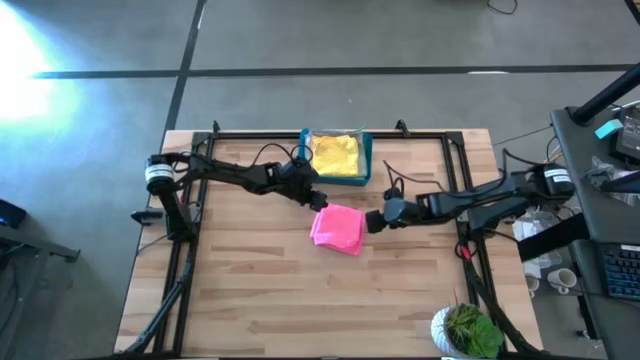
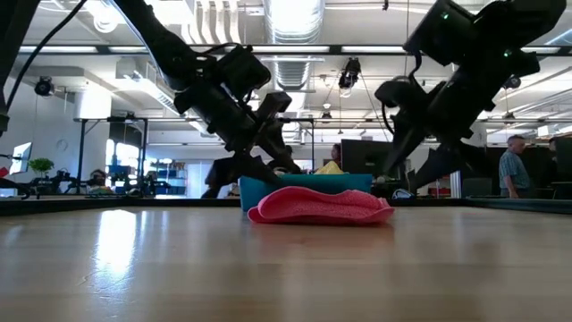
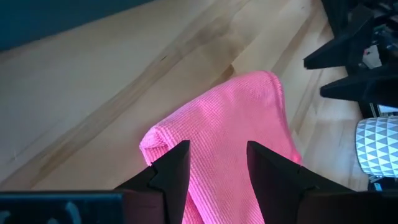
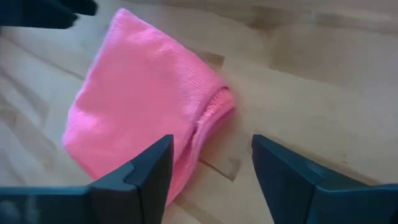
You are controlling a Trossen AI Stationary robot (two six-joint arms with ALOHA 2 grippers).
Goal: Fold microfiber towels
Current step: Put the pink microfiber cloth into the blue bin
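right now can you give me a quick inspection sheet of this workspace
surface: wooden table, bare around the middle.
job's things: pink towel lies folded mid-table; yellow towel sits in the blue bin at the far edge.
clutter: potted plant at the table's near right corner.
grippers: left gripper open, hovering at the pink towel's edge; right gripper open beside the towel's other side, holding nothing.
cables: black cable loops on the table by the right arm.
surroundings: office room behind; a person stands far right; a desk with a keyboard beside the table.
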